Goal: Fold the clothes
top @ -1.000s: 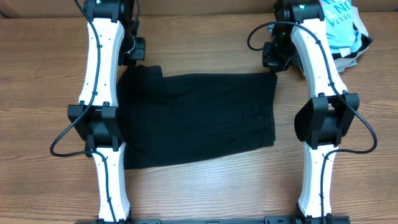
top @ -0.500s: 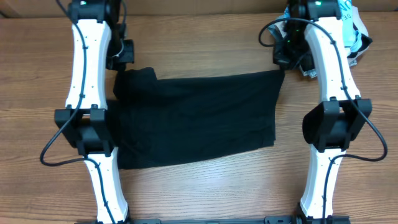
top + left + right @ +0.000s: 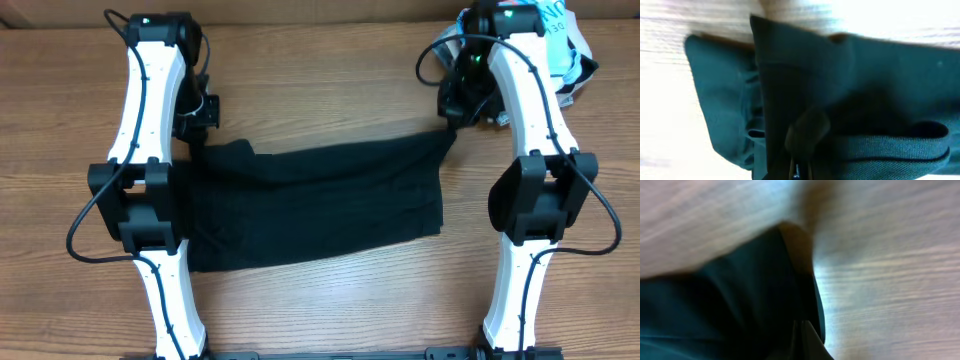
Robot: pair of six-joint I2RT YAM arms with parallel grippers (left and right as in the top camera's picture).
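A black garment point(image 3: 320, 205) lies spread on the wooden table between my two arms. My left gripper point(image 3: 197, 137) is shut on its far left corner, which is lifted and bunched. My right gripper point(image 3: 452, 122) is shut on its far right corner, also lifted. In the left wrist view the dark cloth point(image 3: 850, 100) hangs folded over my fingers point(image 3: 799, 172). In the right wrist view the cloth point(image 3: 740, 305) drapes from my shut fingers point(image 3: 800, 347) above the table.
A pile of other clothes point(image 3: 565, 50), light blue and grey, lies at the far right corner behind the right arm. Both arms' bases stand at the near edge, left and right of the garment.
Both grippers have drawn the garment's far edge toward the near side, the far corners held up, the left one lowering and the back edge sagging between them.
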